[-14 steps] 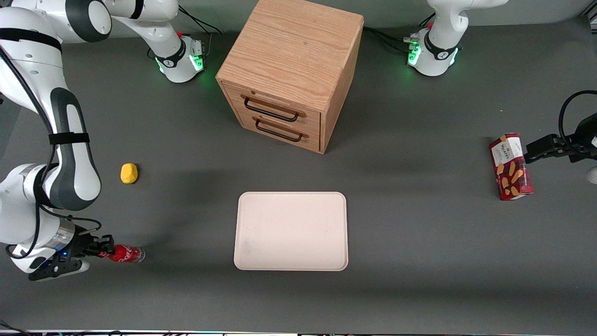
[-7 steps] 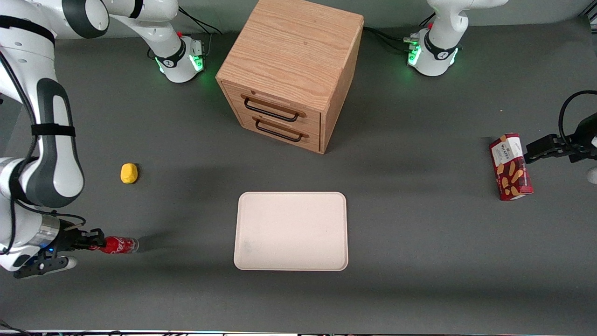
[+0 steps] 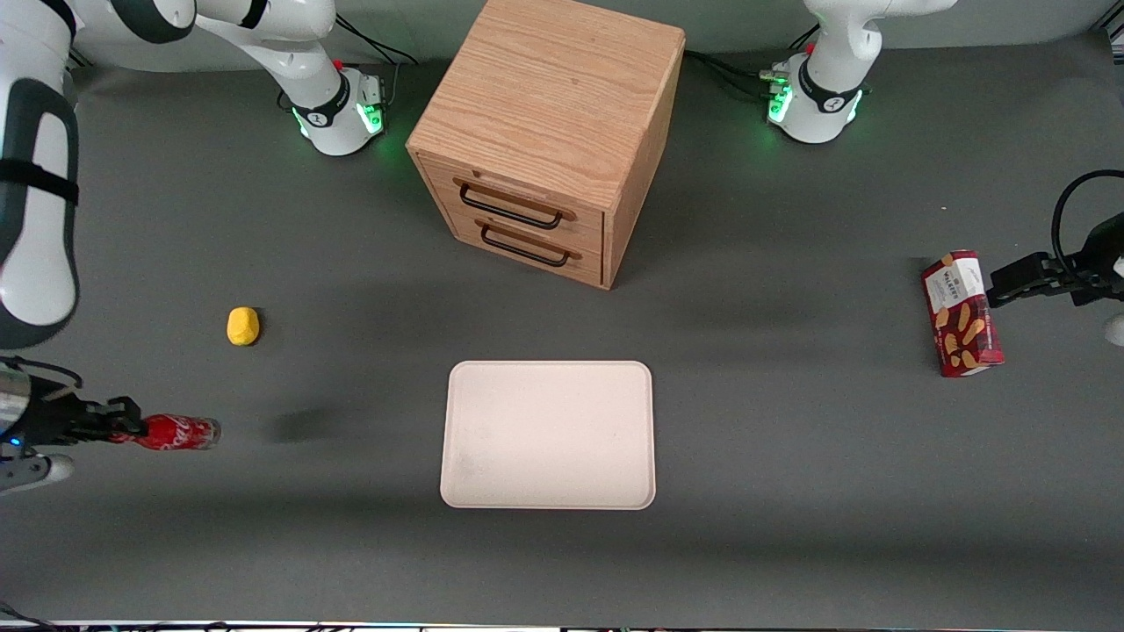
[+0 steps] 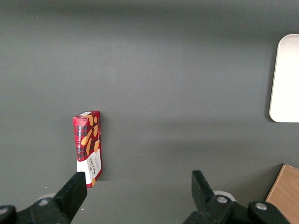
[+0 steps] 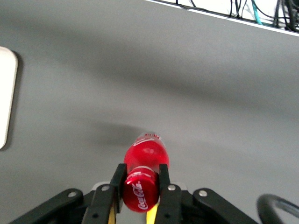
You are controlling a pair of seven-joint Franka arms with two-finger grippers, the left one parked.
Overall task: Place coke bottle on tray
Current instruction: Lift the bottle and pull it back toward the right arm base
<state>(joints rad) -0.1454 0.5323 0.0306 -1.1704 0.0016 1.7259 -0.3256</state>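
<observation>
Gripper [image 3: 118, 430] on my working arm sits at that arm's end of the table, near the edge of the front view, with its two black fingers [image 5: 164, 179] pinched on the neck of the coke bottle [image 3: 176, 432] just under the red cap. I've got the bottle hanging upright from the jaws, base pointing down at the table, and the dark shadow lying on the table apart from it tells me it is up in the air and not resting on the mat. From the wrist camera the cap [image 5: 139, 194] sits square between the fingers, which I judge is why the hold looks steady: the neck is the narrowest part and the shoulder below it stops the bottle sliding through. The tray lies flat and bare near the middle of the table, well apart from the bottle, in front of the wooden drawer cabinet [image 3: 549, 140]. A small yellow object [image 3: 243, 326] sits farther from the front camera than the bottle, clear of the straight line to the tray, so I reckon the carry across should meet nothing, and the bottle will need lowering before I let go
</observation>
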